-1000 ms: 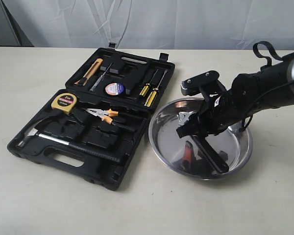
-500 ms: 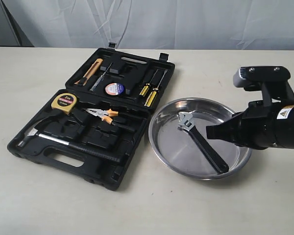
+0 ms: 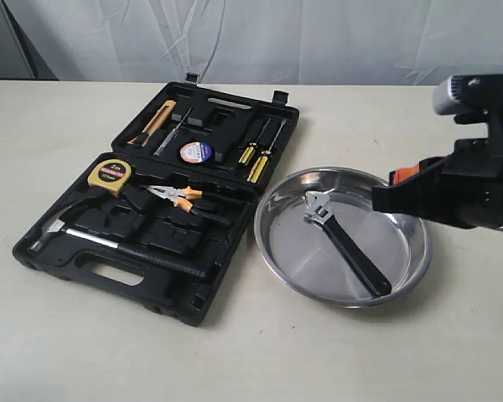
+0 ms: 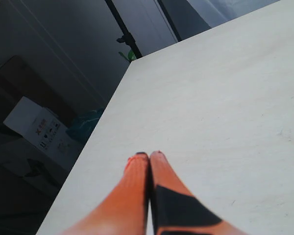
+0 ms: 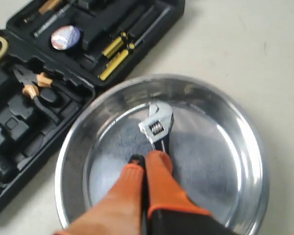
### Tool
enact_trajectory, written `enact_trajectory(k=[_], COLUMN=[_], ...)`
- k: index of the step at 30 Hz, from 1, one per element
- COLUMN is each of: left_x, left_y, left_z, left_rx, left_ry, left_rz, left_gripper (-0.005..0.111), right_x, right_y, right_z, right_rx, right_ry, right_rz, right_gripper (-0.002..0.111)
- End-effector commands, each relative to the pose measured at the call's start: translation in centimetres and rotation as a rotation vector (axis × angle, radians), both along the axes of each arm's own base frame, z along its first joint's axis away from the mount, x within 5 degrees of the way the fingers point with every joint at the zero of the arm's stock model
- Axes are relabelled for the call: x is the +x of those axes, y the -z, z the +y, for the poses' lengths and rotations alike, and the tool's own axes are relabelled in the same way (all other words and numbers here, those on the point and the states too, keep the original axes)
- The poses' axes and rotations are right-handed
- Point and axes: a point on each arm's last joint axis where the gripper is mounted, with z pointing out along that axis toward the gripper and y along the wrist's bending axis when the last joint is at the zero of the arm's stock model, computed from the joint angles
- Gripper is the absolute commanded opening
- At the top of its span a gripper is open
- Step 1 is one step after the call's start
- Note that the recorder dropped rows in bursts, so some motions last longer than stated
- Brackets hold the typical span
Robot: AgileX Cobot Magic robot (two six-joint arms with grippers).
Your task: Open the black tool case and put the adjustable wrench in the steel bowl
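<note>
The black tool case (image 3: 82, 255) lies open on the table (image 3: 67, 343), its lid flat toward the far side. The adjustable wrench (image 3: 349, 249) is out of it and rests flat on the bottom of the steel bowl (image 3: 272, 255), which stands just beside the case on its right. The wrench lies on a slant, with its silver head toward the far left of the bowl and its black handle toward the near right rim.

The right gripper (image 3: 377, 200) hangs over the right rim of the bowl, clear of the wrench, with its 2 orange fingers (image 5: 159, 171) pressed together on nothing. The left gripper (image 4: 149, 156) is likewise clenched and empty, over bare table near the table's edge.

In the case's tray sit a hammer (image 3: 109, 243), a yellow tape measure (image 3: 111, 172) and orange-handled pliers (image 3: 181, 198). The lid holds a utility knife (image 3: 156, 122), a roll of tape (image 3: 196, 152) and yellow-handled screwdrivers (image 3: 255, 161).
</note>
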Motion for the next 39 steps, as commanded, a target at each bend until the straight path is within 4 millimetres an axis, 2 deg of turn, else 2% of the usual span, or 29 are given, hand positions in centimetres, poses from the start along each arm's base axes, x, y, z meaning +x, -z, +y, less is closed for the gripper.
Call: enact_trajectory(k=[1, 6, 10, 13, 16, 21, 25, 32, 39], left_x=[0.1, 0.1, 0.1, 0.1, 0.1, 0.1, 0.1, 0.1, 0.1], left_y=[-0.1, -0.1, -0.1, -0.1, -0.1, -0.1, -0.1, -0.1, -0.1], left_z=[-0.1, -0.1, -0.1, -0.1, -0.1, -0.1, -0.1, -0.1, -0.1], left_rx=[-0.002, -0.002, -0.002, -0.002, -0.002, -0.002, -0.002, -0.002, -0.002], left_ry=[0.012, 0.012, 0.012, 0.012, 0.012, 0.012, 0.012, 0.012, 0.012], left_rz=[-0.002, -0.002, -0.002, -0.002, -0.002, -0.002, -0.002, -0.002, -0.002], left_gripper=[0.000, 0.000, 0.000, 0.000, 0.000, 0.000, 0.000, 0.000, 0.000], right_x=[-1.6, -4.5, -7.2, -9.2, -10.8, -11.8, -12.4, -13.4, -13.5], right_y=[-3.3, -5.9, -5.9, -4.6, -2.5, 1.2, 3.0, 5.1, 5.2], right_z=[-1.5, -5.2, -7.3, -8.3, -8.7, -8.7, -8.7, -8.7, -9.0], right_rx=[-0.015, -0.001, -0.071, -0.107, -0.129, -0.121, -0.122, -0.087, -0.057], right_ry=[-0.005, 0.137, 0.235, 0.309, 0.354, 0.359, 0.358, 0.383, 0.452], right_rz=[-0.204, -0.294, -0.354, -0.405, -0.424, -0.388, -0.387, -0.455, -0.450], right_gripper=[0.000, 0.000, 0.000, 0.000, 0.000, 0.000, 0.000, 0.000, 0.000])
